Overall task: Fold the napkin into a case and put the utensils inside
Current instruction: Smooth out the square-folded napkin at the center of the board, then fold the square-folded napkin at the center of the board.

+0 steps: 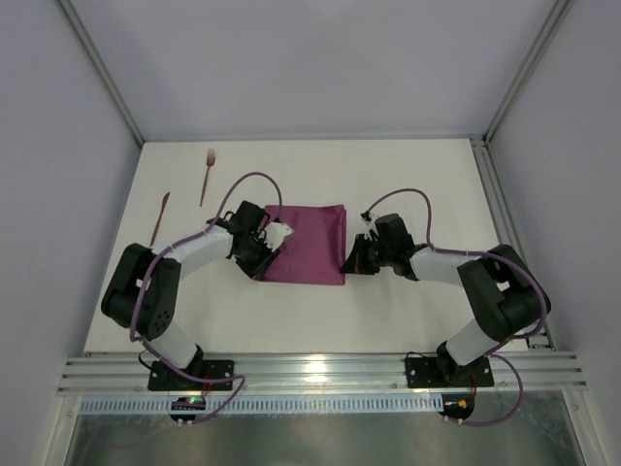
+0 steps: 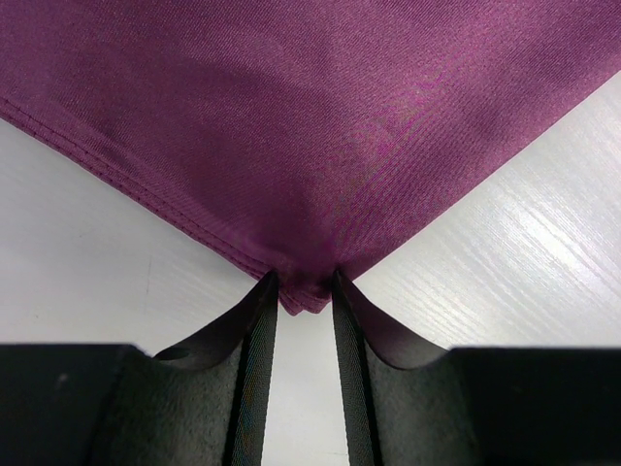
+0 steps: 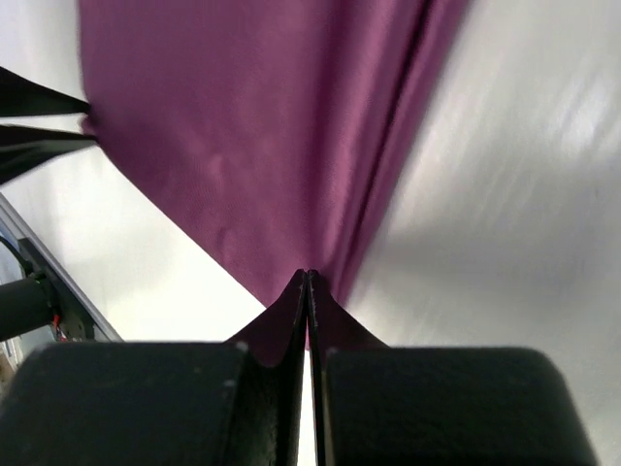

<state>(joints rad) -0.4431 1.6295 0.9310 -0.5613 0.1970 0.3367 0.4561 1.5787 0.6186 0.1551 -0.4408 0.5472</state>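
Pinching the napkin (image 1: 309,243) by one corner: left gripper (image 2: 301,283) narrow on cloth, right gripper (image 3: 308,276) fully closed over cloth. Move the right one alone, left held still. Wooden fork (image 1: 207,177) and knife (image 1: 161,216) lie left of napkin.

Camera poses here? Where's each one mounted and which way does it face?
Top external: fixed above and behind the bases, looking down at the table; left arm, right arm, napkin, fork, knife show.
Left wrist: on the left arm, looking along its fingers; left gripper pinches a napkin corner.
Right wrist: on the right arm, looking along its fingers; right gripper is shut near another corner.
Shared: right wrist also catches the left gripper's fingertips at its edge; all show the napkin.
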